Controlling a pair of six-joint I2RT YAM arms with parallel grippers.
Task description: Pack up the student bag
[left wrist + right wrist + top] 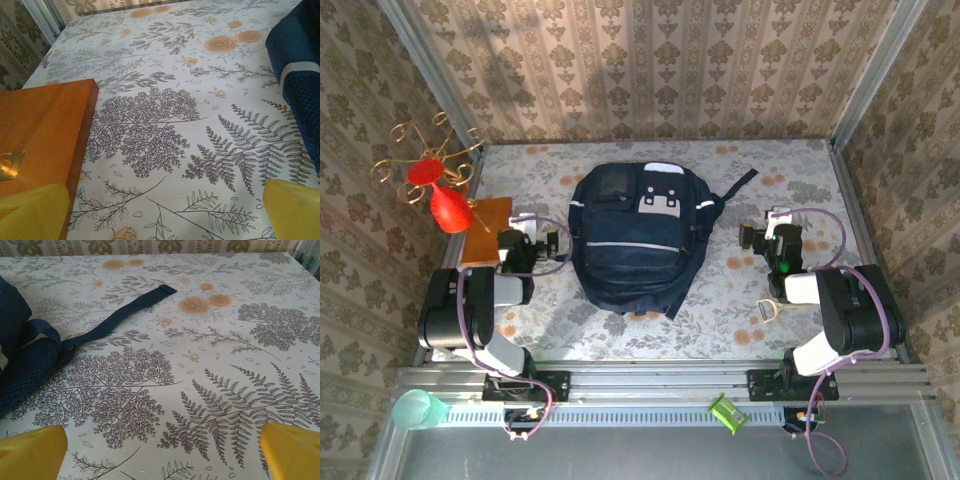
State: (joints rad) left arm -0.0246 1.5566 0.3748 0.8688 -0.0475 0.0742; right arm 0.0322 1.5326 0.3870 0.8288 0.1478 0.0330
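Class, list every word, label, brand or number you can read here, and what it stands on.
No text can be read.
The pale patch on the student bag bears dark marks, too small to make out.
The tablecloth shows flowers and ferns, no writing.

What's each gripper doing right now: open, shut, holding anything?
The left gripper is open, holding nothing.
The right gripper is open, holding nothing.

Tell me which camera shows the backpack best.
The top view: the whole backpack lies on the table, seen from above. The left wrist view catches its blue edge with a pale stripe; the right wrist view, one strap and a dark corner.
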